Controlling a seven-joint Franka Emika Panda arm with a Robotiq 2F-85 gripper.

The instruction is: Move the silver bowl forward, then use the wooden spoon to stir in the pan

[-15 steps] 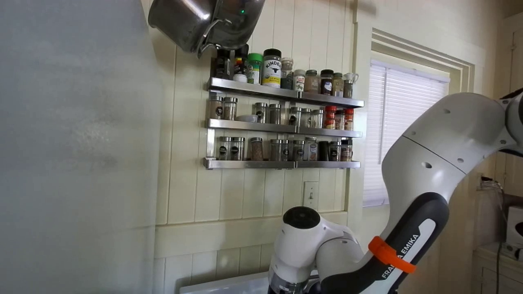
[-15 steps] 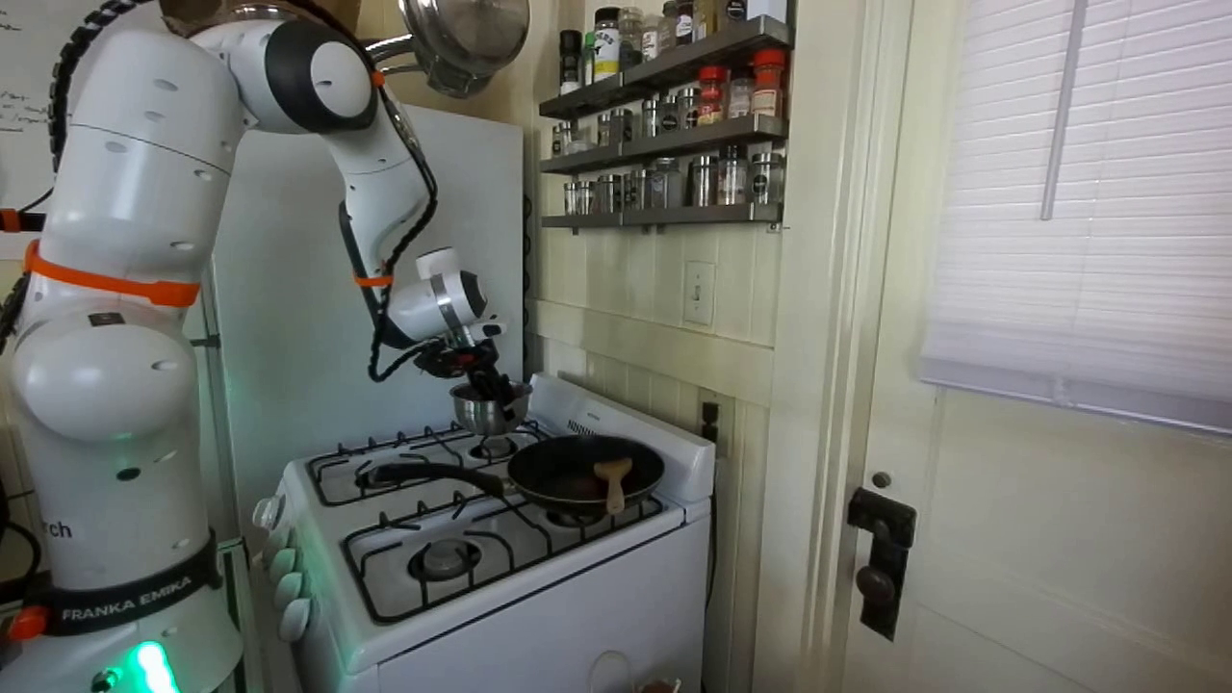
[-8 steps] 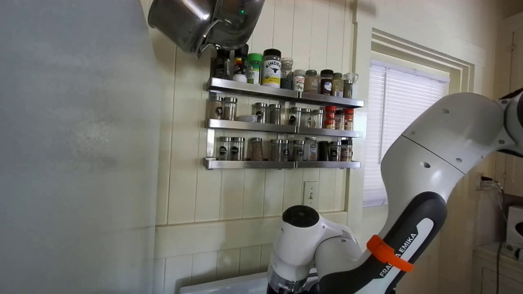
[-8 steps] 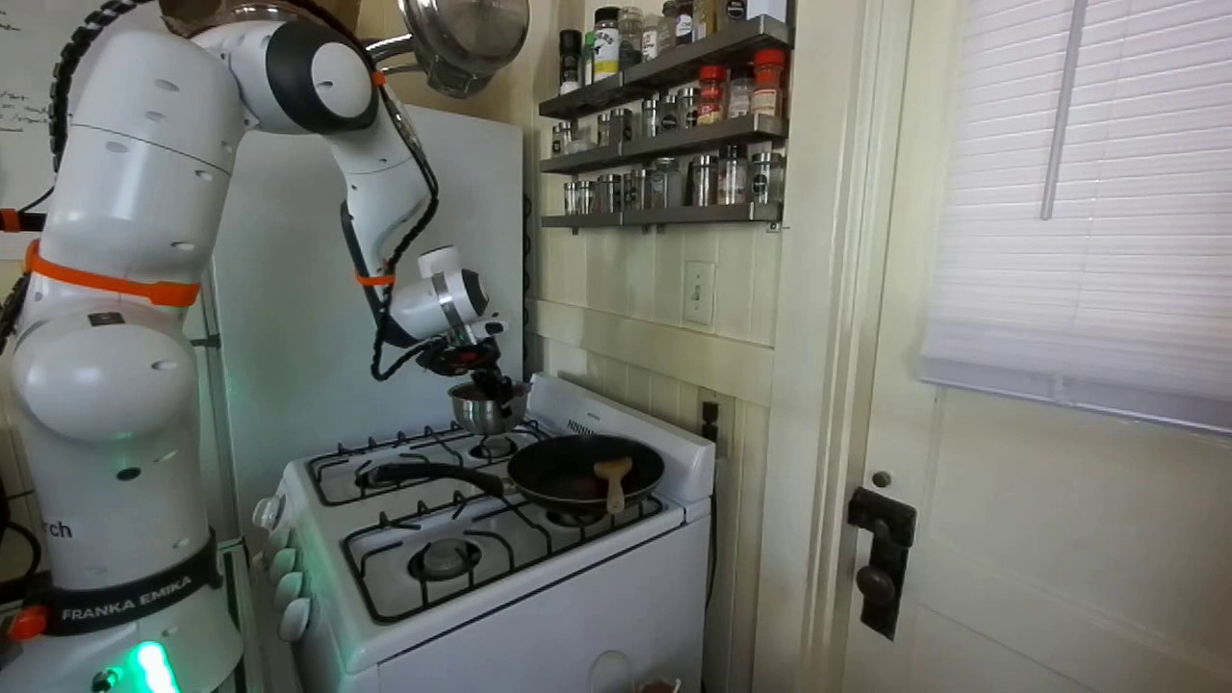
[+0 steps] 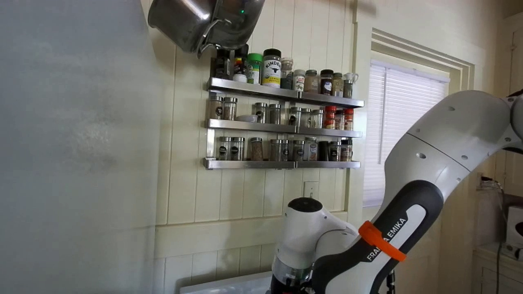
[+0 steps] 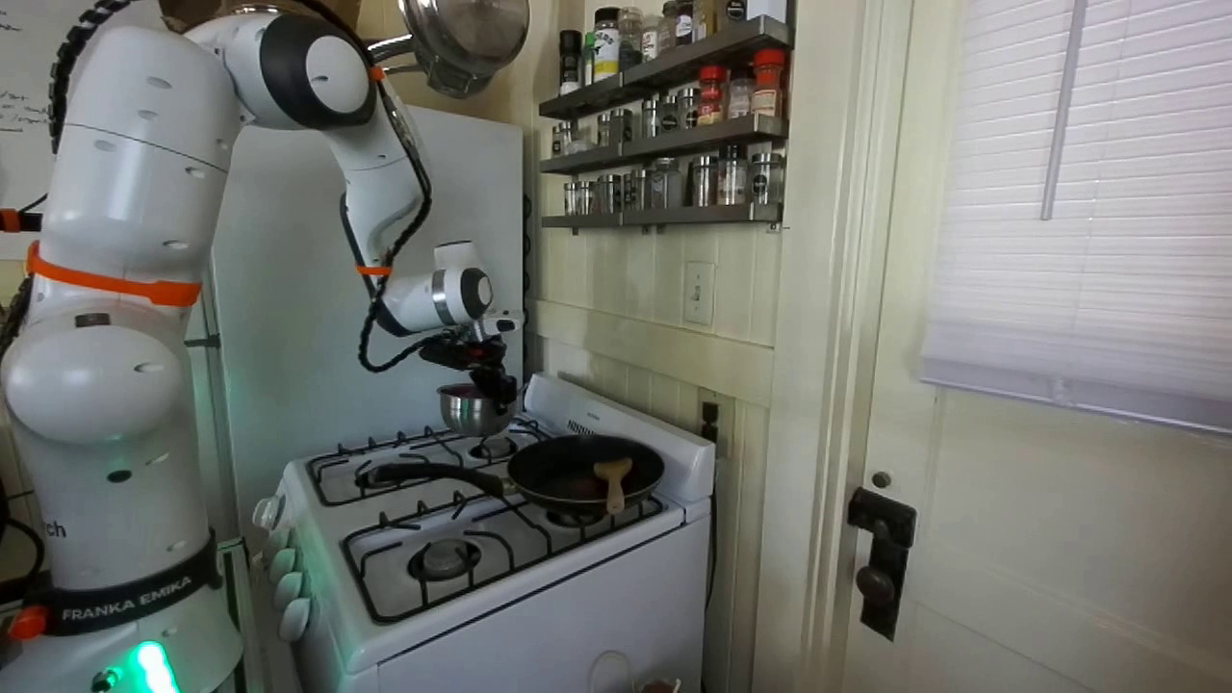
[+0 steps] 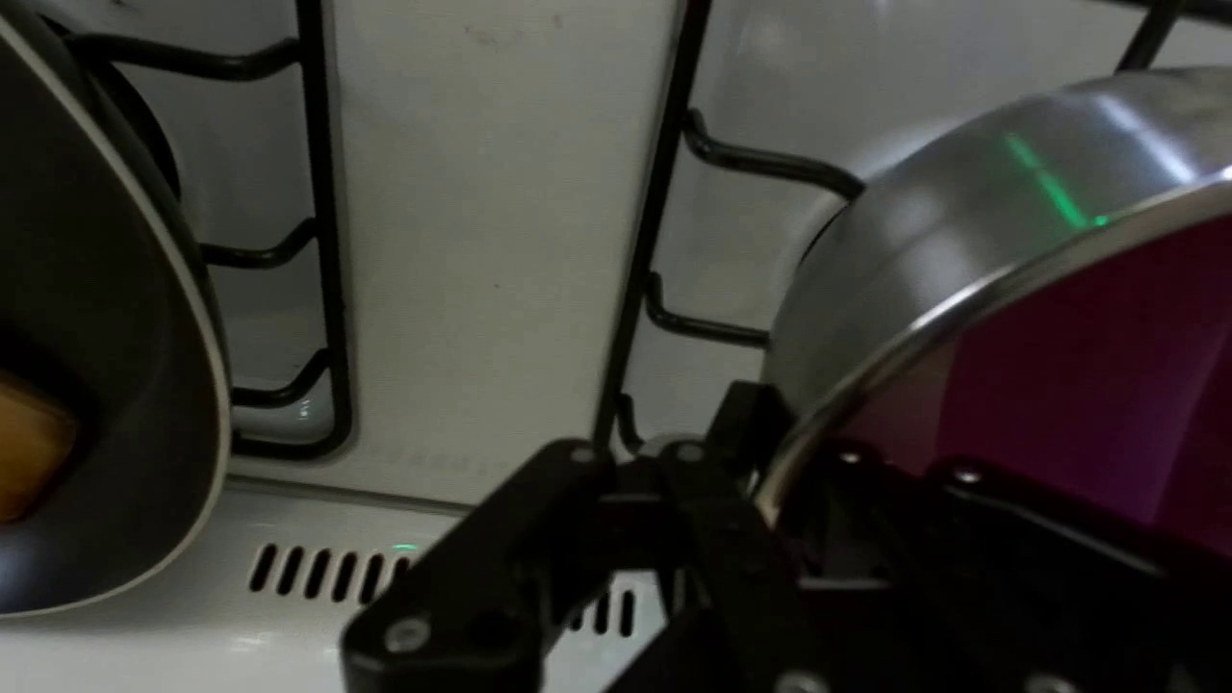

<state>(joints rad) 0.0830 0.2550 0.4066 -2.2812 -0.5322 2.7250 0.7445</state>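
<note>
The silver bowl (image 6: 470, 414) is over the rear burner by the fridge, its inside dark red in the wrist view. My gripper (image 7: 784, 448) is shut on the bowl's near rim, with one finger outside the wall and one inside. Whether the bowl's base touches the grate, I cannot tell. On the other rear burner sits the black pan (image 6: 549, 472), its long handle pointing to the stove's front. The wooden spoon (image 6: 613, 483) leans in the pan over its rim; part of the spoon (image 7: 29, 448) shows at the wrist view's left edge.
The white stove (image 6: 539, 592) has black grates (image 6: 385, 577) and a raised back panel (image 6: 664, 428) close behind the gripper. A tall fridge (image 6: 289, 318) stands beside the bowl. Spice shelves (image 5: 249, 164) line the wall, and metal pots (image 5: 184, 24) hang above.
The gripper has closed on the bowl's rim. The bowl has shifted slightly left in an exterior view, and the forearm and wrist have moved a little.
</note>
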